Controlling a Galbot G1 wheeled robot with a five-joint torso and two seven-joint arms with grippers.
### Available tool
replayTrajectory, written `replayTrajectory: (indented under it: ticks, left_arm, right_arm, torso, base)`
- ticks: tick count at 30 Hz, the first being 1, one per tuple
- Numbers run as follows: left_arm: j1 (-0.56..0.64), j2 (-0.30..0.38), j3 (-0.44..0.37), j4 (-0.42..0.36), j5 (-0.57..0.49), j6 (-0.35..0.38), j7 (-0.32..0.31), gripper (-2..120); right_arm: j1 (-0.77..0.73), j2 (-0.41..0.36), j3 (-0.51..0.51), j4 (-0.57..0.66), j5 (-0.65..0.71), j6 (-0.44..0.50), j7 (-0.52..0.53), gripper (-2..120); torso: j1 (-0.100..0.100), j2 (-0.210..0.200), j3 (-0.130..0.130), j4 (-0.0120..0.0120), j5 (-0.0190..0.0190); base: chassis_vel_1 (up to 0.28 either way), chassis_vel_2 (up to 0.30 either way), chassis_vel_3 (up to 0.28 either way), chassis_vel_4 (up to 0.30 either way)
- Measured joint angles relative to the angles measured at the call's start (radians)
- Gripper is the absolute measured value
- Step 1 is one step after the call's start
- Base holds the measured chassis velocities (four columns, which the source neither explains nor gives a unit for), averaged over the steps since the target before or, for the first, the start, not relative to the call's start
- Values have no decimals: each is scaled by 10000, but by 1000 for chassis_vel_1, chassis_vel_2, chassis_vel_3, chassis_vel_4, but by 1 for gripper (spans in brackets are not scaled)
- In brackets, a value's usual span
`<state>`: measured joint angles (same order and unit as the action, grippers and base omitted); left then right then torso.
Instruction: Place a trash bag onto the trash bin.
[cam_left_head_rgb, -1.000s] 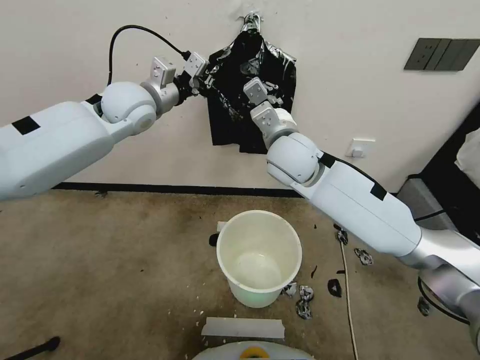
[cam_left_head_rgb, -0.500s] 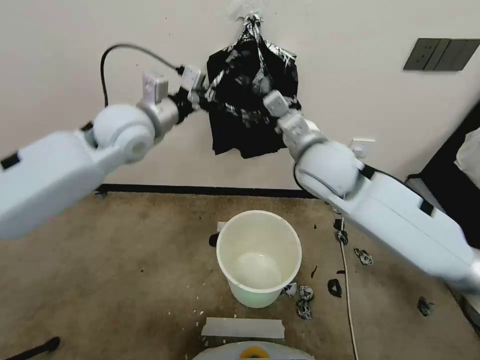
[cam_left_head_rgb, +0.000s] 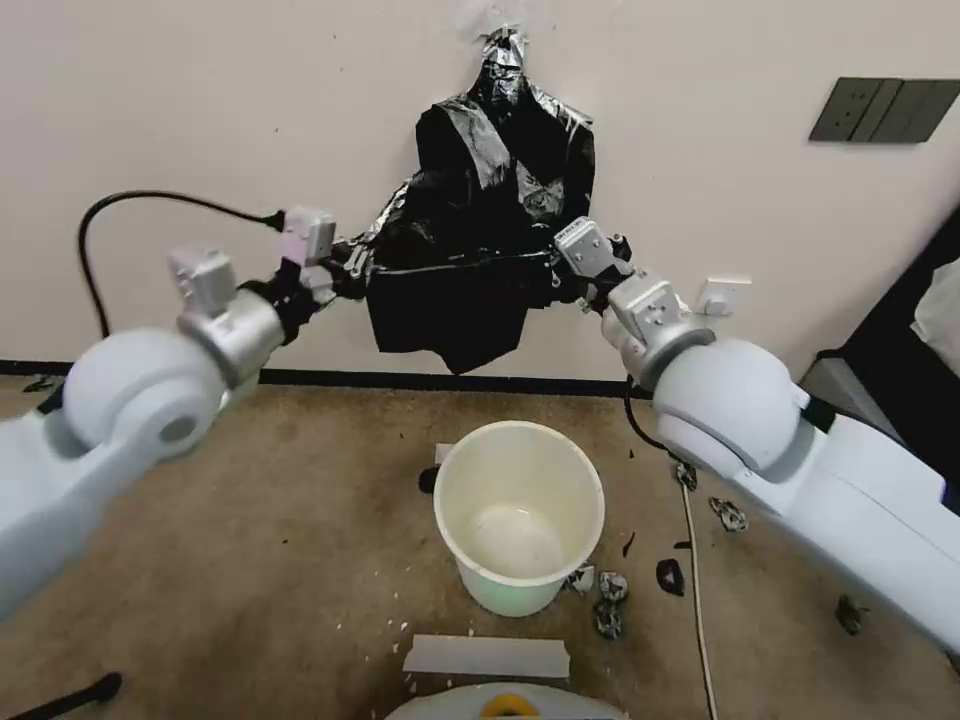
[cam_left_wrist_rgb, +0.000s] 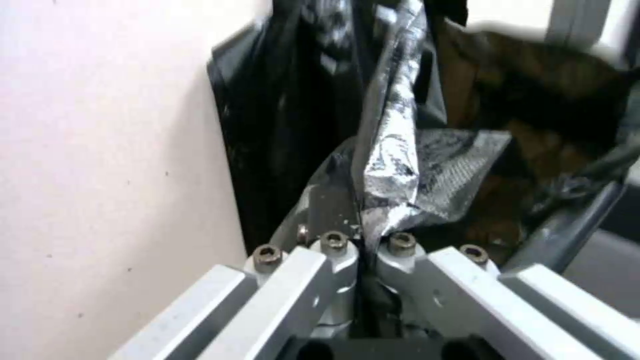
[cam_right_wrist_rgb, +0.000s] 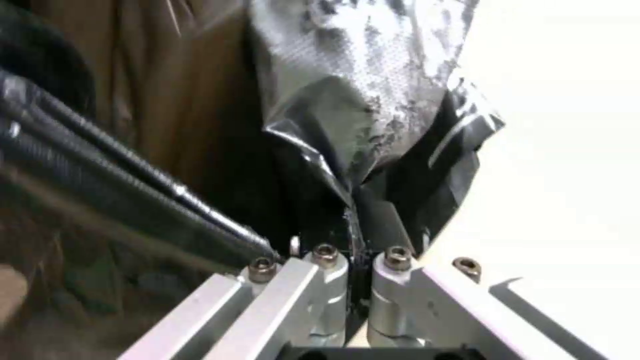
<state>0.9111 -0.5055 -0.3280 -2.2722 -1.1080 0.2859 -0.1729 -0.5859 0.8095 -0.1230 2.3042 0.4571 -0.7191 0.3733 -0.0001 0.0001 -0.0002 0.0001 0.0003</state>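
Your left gripper (cam_left_head_rgb: 352, 268) is pinching the bag (cam_left_head_rgb: 455, 300) by its left top corner, up and to the left of the bin (cam_left_head_rgb: 519, 515). In the left wrist view the fingers (cam_left_wrist_rgb: 333, 250) are pressing together on a crumpled fold of black film (cam_left_wrist_rgb: 393, 165). The bag is hanging stretched between your two grippers, its top edge pulled taut, above and behind the bin and not touching it. Behind the bag, a bundle (cam_left_head_rgb: 510, 150) of black bags is hanging on the wall (cam_left_head_rgb: 200, 120), above the bin. Your right gripper (cam_left_head_rgb: 562, 272) is clamping the bag's right top corner, up and to the right of the bin; the right wrist view shows its fingers (cam_right_wrist_rgb: 393, 260) squeezed onto the plastic (cam_right_wrist_rgb: 373, 125). The bin is standing upright on the floor (cam_left_head_rgb: 250, 520), holding nothing inside. Black scraps (cam_left_head_rgb: 608, 590) are lying just right of the bin's base.
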Motion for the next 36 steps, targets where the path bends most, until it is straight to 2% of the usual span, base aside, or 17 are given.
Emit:
replayTrajectory:
  ticks: [2, 3, 6, 15, 18, 24, 29, 36]
  left_arm:
    - [772, -283, -693, -396, -85, -6, -68, 0]
    - [772, -283, -693, -396, -85, -6, -68, 0]
    - [1834, -744, -1526, -905, -393, 18, -223, 0]
    - [3443, -1749, -2519, -1893, -1317, 236, -684, 0]
    - [4647, -2435, -2937, -2319, -1545, 415, -885, 0]
    - [5447, -3097, -3031, -2346, -1901, 658, -1155, 0]
    - [5852, -3986, -2729, -2324, -1988, 961, -1331, 0]
    - [5963, -4450, -2461, -2306, -2132, 1309, -1498, 0]
  right_arm:
    - [-842, -281, 716, 471, 0, 76, -295, 0]
    - [-842, -281, 716, 471, 0, 76, -295, 0]
    - [-2047, -736, 1629, 1150, 166, 223, -659, 0]
    - [-2790, -1278, 2656, 2002, 890, 188, -828, 0]
    - [-3353, -1653, 3225, 2037, 1361, 30, -976, 0]
    - [-4178, -1790, 3701, 2021, 1371, 31, -1134, 0]
    - [-5260, -2052, 4333, 1998, 1084, 78, -1566, 0]
    - [-6001, -2279, 4547, 1979, 1046, 79, -1616, 0]
  torso:
    - [0, 0, 0, -1, -2]
    - [0, 0, 0, -1, -2]
    - [0, 0, 0, -3, -1]
    - [0, -1, 0, -1, -4]
    - [0, -1, 0, 0, -2]
    - [0, -1, 1, -1, -2]
    - [0, -1, 1, -1, -2]
    - [0, -1, 1, -3, -1]
  base:
    - [0, 0, 0, 0]
    - [0, 0, 0, 0]
    - [0, 0, 0, 0]
    - [0, 0, 0, 0]
    - [0, 0, 0, 0]
    - [0, 0, 0, 0]
    - [0, 0, 0, 0]
    - [0, 0, 0, 0]
